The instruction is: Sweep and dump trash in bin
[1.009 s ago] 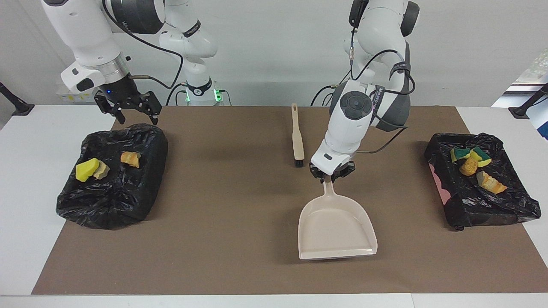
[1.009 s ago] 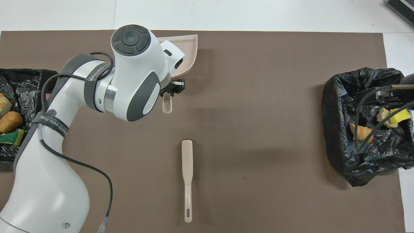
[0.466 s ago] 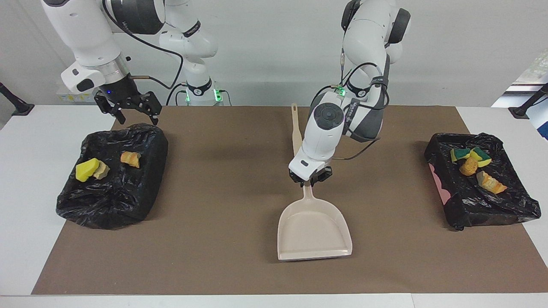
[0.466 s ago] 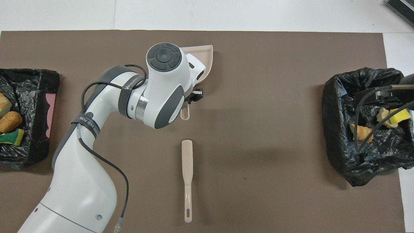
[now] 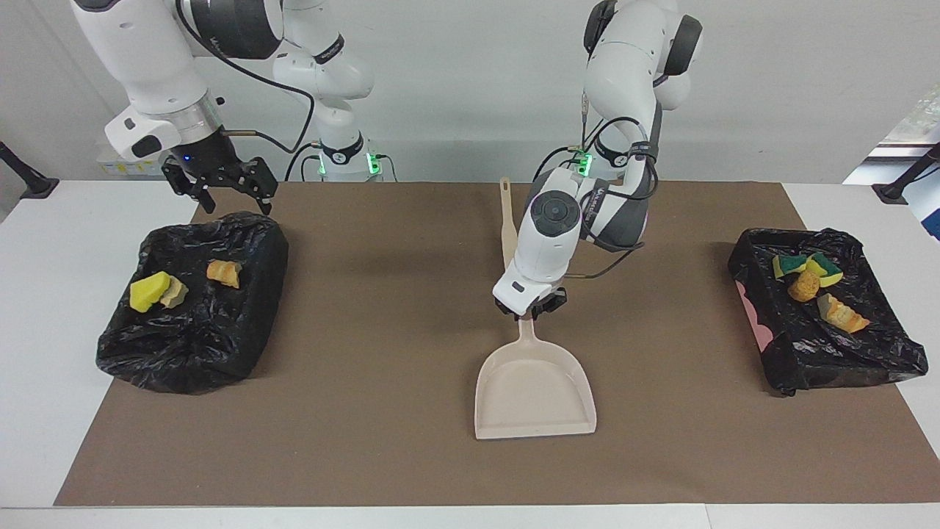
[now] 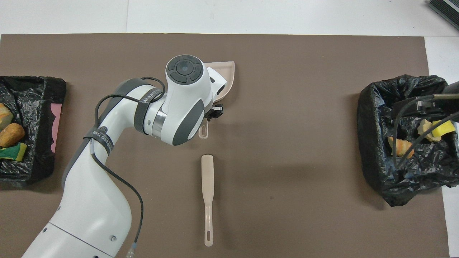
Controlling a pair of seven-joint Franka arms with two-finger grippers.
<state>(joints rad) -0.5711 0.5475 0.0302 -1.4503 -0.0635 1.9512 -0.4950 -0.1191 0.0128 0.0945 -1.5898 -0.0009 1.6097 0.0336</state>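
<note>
Trash (image 5: 160, 290) in bin (image 5: 192, 345), well apart from dustpan (image 5: 534, 393).

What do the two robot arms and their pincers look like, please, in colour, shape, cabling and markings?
Both arms are glossy white with rounded, tubular links and dark grey joint caps. The left arm carries a round grey cap with concentric rings, black straps with white lettering and a loose black cable. The right arm has a silver wrist ring, a small blue light and black cable. The left pincer and right pincer are black.
</note>
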